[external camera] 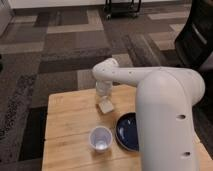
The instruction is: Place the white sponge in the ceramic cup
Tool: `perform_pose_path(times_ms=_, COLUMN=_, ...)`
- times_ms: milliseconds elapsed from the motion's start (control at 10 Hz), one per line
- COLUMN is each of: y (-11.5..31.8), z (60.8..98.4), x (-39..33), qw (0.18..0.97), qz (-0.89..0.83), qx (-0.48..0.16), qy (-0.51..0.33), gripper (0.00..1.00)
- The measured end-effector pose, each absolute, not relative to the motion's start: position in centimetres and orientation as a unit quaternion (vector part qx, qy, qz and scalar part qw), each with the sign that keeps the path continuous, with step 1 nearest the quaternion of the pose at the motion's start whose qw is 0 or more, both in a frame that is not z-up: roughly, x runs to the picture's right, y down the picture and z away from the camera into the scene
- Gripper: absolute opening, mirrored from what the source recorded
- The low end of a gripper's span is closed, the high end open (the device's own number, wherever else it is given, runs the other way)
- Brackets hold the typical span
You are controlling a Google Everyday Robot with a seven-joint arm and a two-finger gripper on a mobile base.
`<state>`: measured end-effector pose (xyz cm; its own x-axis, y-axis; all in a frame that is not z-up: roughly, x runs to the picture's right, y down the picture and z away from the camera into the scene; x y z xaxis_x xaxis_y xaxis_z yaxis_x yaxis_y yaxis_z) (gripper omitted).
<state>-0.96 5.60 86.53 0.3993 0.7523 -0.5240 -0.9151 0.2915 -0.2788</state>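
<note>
The white sponge (106,106) is a small cream pad, tilted, right under my gripper (104,100) over the far middle of the wooden table (65,125). The gripper hangs from the white arm (150,85) and is shut on the sponge. The ceramic cup (101,138) stands upright and open near the table's front edge, below the sponge in the picture and apart from it.
A dark blue dish (128,131) lies just right of the cup. The robot's large white arm covers the table's right side. Patterned carpet (60,55) lies beyond the table, with a dark cart (122,6) far back.
</note>
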Motion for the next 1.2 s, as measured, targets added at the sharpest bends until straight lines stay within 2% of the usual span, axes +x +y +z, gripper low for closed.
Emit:
perform_pose_path(times_ms=500, y=3.0, z=80.5, x=-2.2, qw=0.803, qz=0.527, qx=-0.244, qy=0.135, gripper=0.00)
perform_pose_path(times_ms=800, y=3.1, z=76.4, x=-2.4, qw=0.803, qz=0.536, qx=-0.227, qy=0.128, gripper=0.00)
perform_pose_path(times_ms=1200, y=4.2, z=74.2, x=-0.4, qw=0.785, qz=0.567, qx=-0.211, qy=0.136, gripper=0.00)
